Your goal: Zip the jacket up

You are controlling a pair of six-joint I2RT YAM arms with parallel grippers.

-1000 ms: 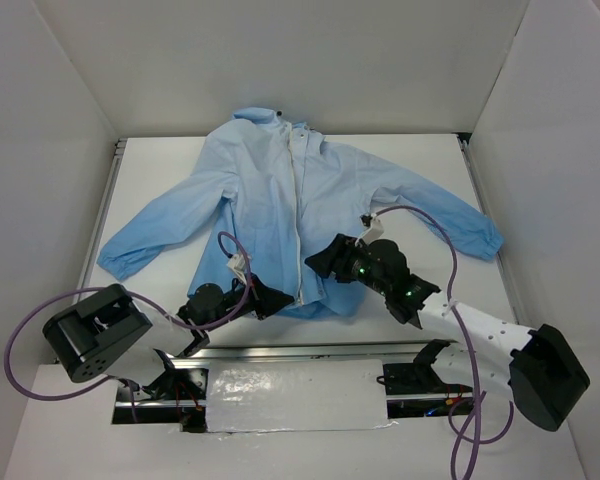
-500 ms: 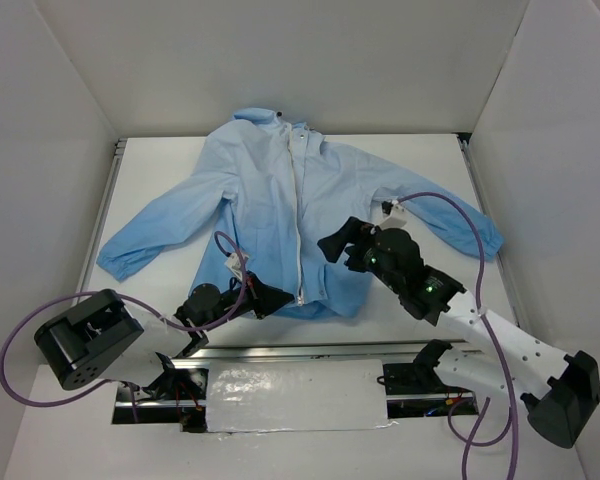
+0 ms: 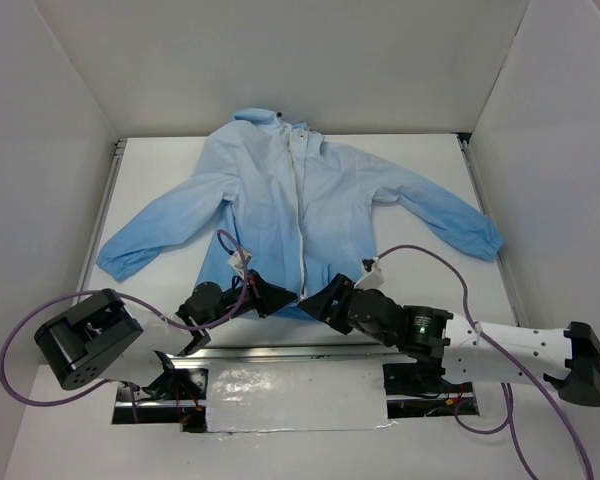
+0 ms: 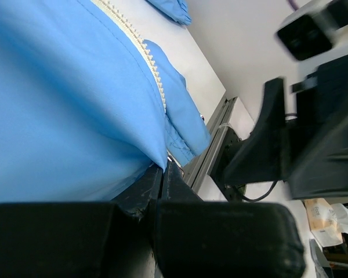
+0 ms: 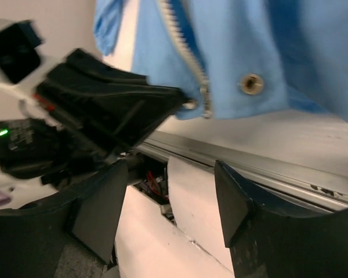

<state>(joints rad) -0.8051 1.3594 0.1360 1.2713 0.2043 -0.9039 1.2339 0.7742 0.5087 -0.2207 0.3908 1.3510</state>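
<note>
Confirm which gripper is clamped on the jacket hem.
The left gripper: its jaws are shut on the hem of the jacket, beside the bottom of the zipper. The right gripper hovers just off the hem, jaws apart, holding nothing.

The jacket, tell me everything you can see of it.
The jacket is light blue, of thin-looking fabric, lying flat and front-up on the white table, sleeves spread to both sides, elastic cuffs at their ends, collar at the far edge. A whitish zipper strip runs down its front; a metal snap sits near the hem. The left gripper is shut on the bottom hem beside the zipper; the open right gripper hovers close to that hem, not gripping.
</note>
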